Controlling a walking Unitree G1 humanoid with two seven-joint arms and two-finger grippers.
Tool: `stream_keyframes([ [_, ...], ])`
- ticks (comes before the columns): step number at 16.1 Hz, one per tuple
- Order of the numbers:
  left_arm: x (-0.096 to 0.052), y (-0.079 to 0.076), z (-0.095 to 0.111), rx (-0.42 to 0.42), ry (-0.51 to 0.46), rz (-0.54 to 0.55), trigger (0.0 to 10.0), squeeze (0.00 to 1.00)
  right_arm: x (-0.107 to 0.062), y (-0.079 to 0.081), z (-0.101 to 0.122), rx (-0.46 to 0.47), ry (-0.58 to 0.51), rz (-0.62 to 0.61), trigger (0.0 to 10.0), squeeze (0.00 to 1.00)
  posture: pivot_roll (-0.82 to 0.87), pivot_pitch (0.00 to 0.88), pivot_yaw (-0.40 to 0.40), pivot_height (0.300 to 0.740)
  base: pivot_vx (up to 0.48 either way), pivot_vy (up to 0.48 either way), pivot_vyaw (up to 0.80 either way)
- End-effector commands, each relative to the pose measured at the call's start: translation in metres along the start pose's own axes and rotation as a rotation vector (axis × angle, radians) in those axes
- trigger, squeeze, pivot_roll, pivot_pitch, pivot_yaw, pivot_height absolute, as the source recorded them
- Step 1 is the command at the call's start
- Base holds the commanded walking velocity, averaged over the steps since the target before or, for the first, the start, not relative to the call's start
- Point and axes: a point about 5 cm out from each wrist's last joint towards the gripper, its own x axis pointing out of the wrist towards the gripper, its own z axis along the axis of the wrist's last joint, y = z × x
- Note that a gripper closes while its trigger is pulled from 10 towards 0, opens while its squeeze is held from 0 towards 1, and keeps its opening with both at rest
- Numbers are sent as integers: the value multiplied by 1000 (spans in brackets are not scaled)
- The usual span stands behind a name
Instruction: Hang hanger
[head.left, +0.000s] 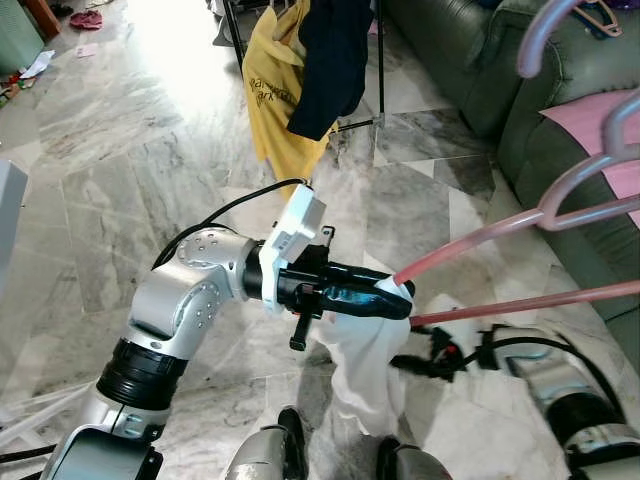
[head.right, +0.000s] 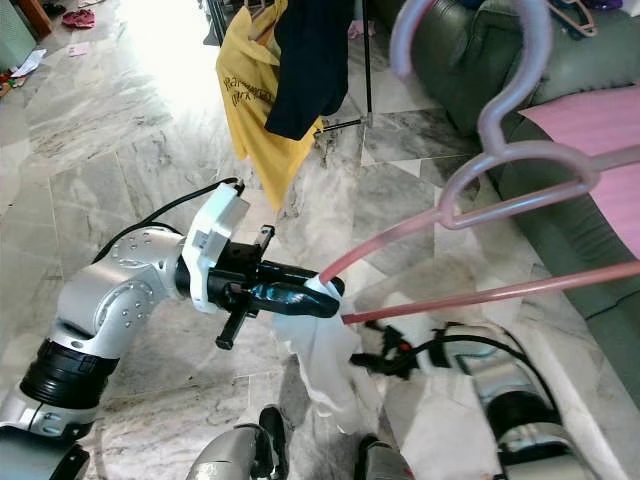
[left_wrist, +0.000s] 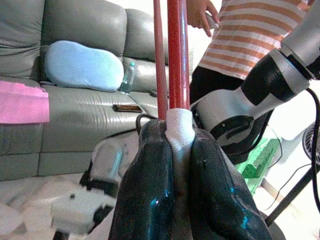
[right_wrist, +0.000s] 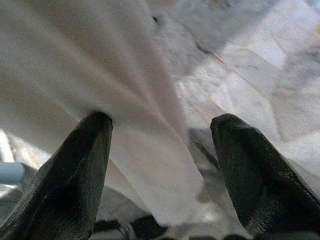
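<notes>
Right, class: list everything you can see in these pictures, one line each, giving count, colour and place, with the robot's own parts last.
Hanger: one, pink, its end clamped in the left gripper.
White cloth: one, hanging from that clamped end.
Hung clothes: yellow and dark, on a stand ahead.
Sofa: grey-green, on the robot's right.
Pink sheet: one, on the sofa.
Cushion: one, pale blue, on the sofa.
Person: one, striped top, behind the robot.
Floor: grey marble.
Left gripper: shut on the hanger.
Right gripper: open, beside the cloth.

Head eyes look down at the marble floor (head.left: 120, 150); wrist cameras sit close along each gripper.
</notes>
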Motion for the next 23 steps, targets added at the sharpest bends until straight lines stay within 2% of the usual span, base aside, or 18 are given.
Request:
stream_keyframes([
  [1,4,-4,4,18,-5,-28,10000,0,7,7,-2,9,14,56,10000,0,-17,243,94,740,0,0,0],
  [3,5,-5,3,13,-5,-32,10000,0,15,11,1,12,-6,82,9882,0,-17,243,94,740,0,0,0],
  [4,6,-5,2,10,-2,-33,10000,0,18,13,2,25,-16,96,0,0,-17,243,94,740,0,0,0],
  [6,5,-6,1,6,-2,-30,10000,0,20,13,2,37,-33,70,0,0,-20,243,90,740,0,0,0],
  [8,5,-5,0,6,-5,-21,10000,0,17,11,-3,48,-30,0,0,0,-27,243,86,740,0,0,0],
  [10,5,-3,2,13,-19,-12,10000,0,13,5,-6,81,-73,-118,0,0,-34,242,81,740,0,0,0],
  [14,5,0,5,22,-30,-3,10000,0,6,4,-15,126,-101,-240,0,0,-44,244,82,740,0,0,0],
  [22,5,1,6,26,-36,2,10000,0,0,-3,-20,148,-91,-364,0,0,-44,244,82,740,0,0,0],
  [23,4,2,5,26,-35,9,10000,0,-3,-7,-21,150,-86,-410,0,0,-42,243,80,740,0,0,0],
])
